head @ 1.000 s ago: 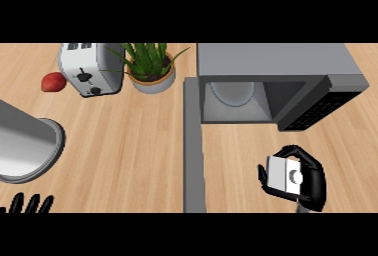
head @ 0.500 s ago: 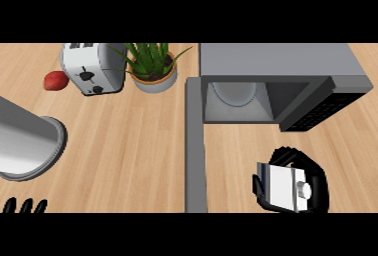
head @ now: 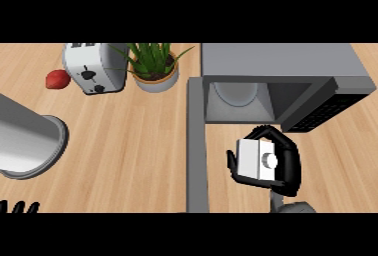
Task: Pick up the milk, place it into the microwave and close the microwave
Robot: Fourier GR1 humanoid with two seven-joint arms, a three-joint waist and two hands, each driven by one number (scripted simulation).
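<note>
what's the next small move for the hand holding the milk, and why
Probably carry the white milk carton forward into the open cavity of the grey microwave. The right hand is already curled round the carton, just in front of the opening, and the microwave door stands swung open at its left, so nothing seems to block the way in.

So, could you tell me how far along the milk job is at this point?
Picking up looks done: the right hand is curled round the milk carton in front of the open microwave. In hand is carrying it towards the cavity. Left to do: set the milk inside and swing the door closed. The left hand shows only its fingertips at the lower left edge.
</note>
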